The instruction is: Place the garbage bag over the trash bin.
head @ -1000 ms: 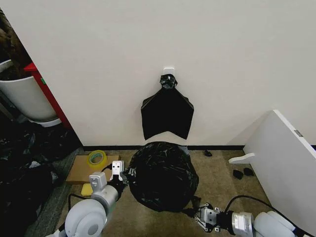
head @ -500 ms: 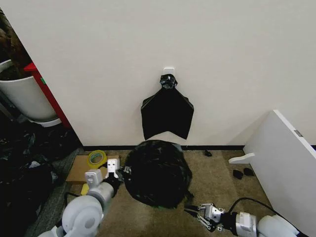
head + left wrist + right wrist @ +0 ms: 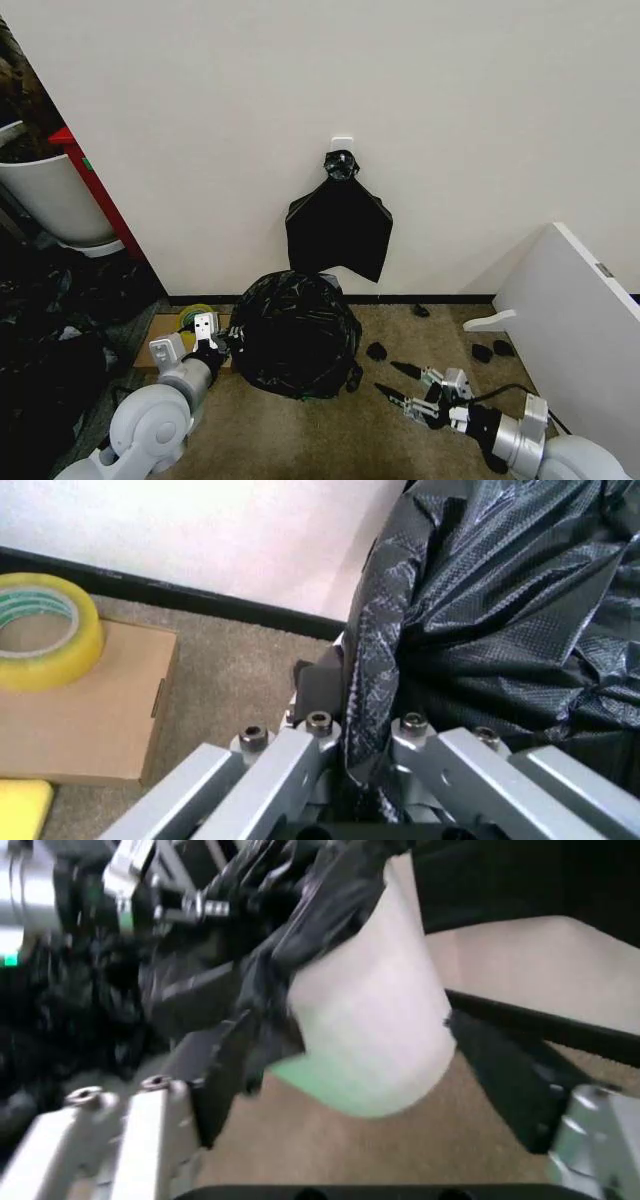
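Shifted since the earlier frame: the garbage bag (image 3: 296, 335) with the trash bin (image 3: 370, 1027) under it now sits further to the robot's left and closer to the wall; the right tool (image 3: 400, 381) has come away from the bag and hovers apart above the carpet, well to the right of it; the left tool (image 3: 216, 335) has moved left along with the bag. Position of the task's thing: on the carpeted floor against the baseboard, below the flat black bundle of bags (image 3: 339, 228) hanging on the wall, just beside the cardboard box (image 3: 160, 340) that carries a roll of yellow tape (image 3: 194, 317). Left tool: jaws closed down on a fold of the bag's plastic at its left side, film pinched between the two fingers (image 3: 300, 757) in the left wrist view. Right tool: jaws spread wide, nothing held. Progress, as judged: bag drawn over the bin's top and upper sides, covering it fully from the head view; the right wrist view shows cream wall and green base bare below the bag's hem, so the cover is partial in depth. Remaining, as judged: left tool to let go; perhaps the hem to be tidied.
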